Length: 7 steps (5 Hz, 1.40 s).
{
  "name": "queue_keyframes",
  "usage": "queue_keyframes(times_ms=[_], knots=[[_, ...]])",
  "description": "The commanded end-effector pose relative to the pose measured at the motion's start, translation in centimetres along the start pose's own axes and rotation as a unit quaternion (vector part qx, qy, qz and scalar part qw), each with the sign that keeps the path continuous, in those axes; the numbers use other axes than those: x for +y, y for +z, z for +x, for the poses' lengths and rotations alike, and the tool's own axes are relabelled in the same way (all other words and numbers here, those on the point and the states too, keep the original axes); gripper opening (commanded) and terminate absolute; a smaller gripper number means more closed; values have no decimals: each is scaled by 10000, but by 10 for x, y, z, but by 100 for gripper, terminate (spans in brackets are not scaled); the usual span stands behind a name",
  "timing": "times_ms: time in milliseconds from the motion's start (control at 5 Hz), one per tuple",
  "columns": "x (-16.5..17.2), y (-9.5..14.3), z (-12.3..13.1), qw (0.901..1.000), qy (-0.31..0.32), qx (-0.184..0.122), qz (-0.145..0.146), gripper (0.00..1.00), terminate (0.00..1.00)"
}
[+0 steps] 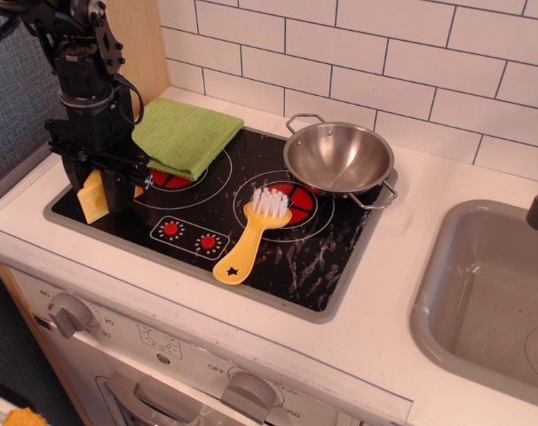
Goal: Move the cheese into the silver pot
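While the claw (pixel 112 188) stands low over the cheese (pixel 92 197) at the surface's (pixel 384 266) left edge, its grip too hidden to tell, grasping seems in hand; next comes lifting toward the pot (pixel 338 157) near the back edge.

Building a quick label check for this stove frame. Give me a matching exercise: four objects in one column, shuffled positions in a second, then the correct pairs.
Objects:
1. cheese
2. silver pot
3. green cloth
4. yellow brush

Positions:
A. back left of the cooktop, folded
B. front left corner, partly hidden by the claw
C. middle front, bristles toward the wall
D. back right burner, empty

Pairs: 1-B, 2-D, 3-A, 4-C
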<state>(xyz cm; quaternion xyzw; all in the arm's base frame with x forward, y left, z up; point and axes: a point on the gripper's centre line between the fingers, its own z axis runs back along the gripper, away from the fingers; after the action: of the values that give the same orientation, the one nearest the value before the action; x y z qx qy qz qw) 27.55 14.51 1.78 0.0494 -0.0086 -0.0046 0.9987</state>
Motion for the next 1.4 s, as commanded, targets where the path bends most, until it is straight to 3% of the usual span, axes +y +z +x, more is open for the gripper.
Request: queue_keyframes(times_ms=[0, 200, 400, 800, 1200], knots=[[6, 37, 1, 9991, 67, -394, 118, 0, 0], [-2, 64, 14, 9983, 134, -576, 7, 0, 0], [-24, 67, 41, 9976, -44, -664, -210, 0, 0], [-102, 67, 91, 9958, -499, -509, -566, 0, 0], [-145, 60, 115, 9945, -790, -452, -524, 0, 0]])
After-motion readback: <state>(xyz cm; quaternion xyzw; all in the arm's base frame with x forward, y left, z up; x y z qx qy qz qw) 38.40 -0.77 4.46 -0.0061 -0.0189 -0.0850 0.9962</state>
